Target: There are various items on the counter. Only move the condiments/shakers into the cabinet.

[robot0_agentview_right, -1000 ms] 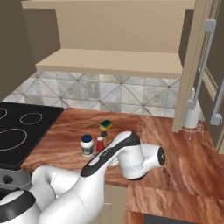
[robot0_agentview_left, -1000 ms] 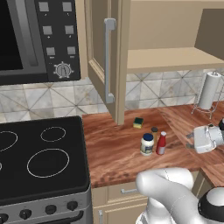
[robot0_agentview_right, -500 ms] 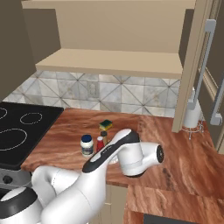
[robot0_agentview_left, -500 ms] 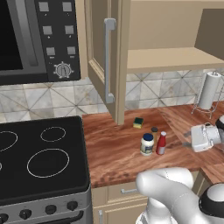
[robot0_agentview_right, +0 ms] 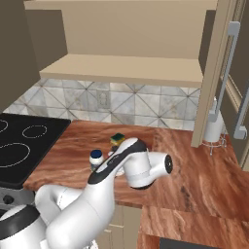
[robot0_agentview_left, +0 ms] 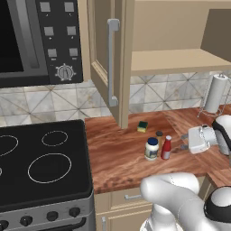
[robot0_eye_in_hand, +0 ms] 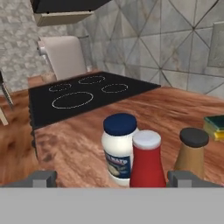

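On the counter [robot0_agentview_left: 117,158] stand a red squeeze bottle [robot0_agentview_left: 166,148] with a white cap, a white jar [robot0_agentview_left: 152,149] with a dark blue lid, and a tan shaker [robot0_agentview_left: 159,135] behind them. My gripper [robot0_agentview_left: 183,141] hangs just right of the bottle, open and level with it, holding nothing. In the hand view the bottle [robot0_eye_in_hand: 146,159] stands nearest between the finger tips [robot0_eye_in_hand: 41,178], with the jar [robot0_eye_in_hand: 119,146] to its left and the shaker [robot0_eye_in_hand: 191,151] to its right. The cabinet [robot0_agentview_left: 176,61] above stands open, its shelf bare.
A green-and-yellow sponge [robot0_agentview_left: 143,127] lies behind the containers. A paper towel roll [robot0_agentview_left: 215,92] stands at the back right. The open cabinet door [robot0_agentview_left: 113,58] hangs over the counter's left part. The black stovetop [robot0_agentview_left: 40,162] borders the counter on the left.
My gripper has edged left, closer to the red bottle, and stays open. The containers have not moved.
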